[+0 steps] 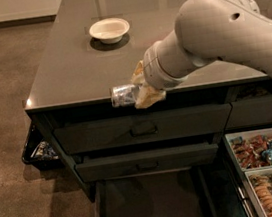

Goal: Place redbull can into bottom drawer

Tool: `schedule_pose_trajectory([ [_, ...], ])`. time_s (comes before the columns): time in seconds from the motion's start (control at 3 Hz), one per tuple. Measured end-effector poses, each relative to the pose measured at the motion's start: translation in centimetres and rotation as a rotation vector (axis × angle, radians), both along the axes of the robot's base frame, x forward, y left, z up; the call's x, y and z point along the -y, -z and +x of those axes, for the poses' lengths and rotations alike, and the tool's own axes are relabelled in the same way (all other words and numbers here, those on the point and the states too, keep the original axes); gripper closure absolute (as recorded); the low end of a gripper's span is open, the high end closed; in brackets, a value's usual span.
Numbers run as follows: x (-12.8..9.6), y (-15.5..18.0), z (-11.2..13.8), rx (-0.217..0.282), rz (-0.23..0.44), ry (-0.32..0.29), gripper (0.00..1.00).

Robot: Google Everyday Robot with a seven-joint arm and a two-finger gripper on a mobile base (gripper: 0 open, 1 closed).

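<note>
Redbull can point(122, 95): slim, shiny silver metal with a bluish band. It lies on its side in the air, level with the front edge of the countertop point(70, 69), left of that edge's middle.

Gripper point(136, 88): tan fingers point(150, 96) closed around the can's right end, at the same front edge.

Bottom drawer point(149, 204): pulled out below two closed drawers, dark plain interior, directly beneath the can.

White bowl point(109, 29): towards the countertop's rear, well apart from the can.

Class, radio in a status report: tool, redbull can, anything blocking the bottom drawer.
Tool shut on redbull can at counter front edge. Can held sideways. Bottom drawer open below, path looks unobstructed.
</note>
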State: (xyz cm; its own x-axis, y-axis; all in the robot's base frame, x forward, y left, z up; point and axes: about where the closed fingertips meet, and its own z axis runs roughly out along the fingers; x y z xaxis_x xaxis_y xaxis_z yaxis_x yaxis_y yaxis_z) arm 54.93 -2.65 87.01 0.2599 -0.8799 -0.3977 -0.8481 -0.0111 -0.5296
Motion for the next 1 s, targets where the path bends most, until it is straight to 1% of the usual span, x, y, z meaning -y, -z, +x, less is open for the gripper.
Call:
schedule_pose_trajectory([
  [0.33, -0.2, 3.2, -1.7, -0.040, 0.032, 0.010, 1.00],
  [0.67, -1.0, 10.7, -5.0, -0.147, 0.081, -0.018, 1.00],
  [1.0, -1.9, 17.8, -8.0, -0.270, 0.133, -0.052, 1.00],
])
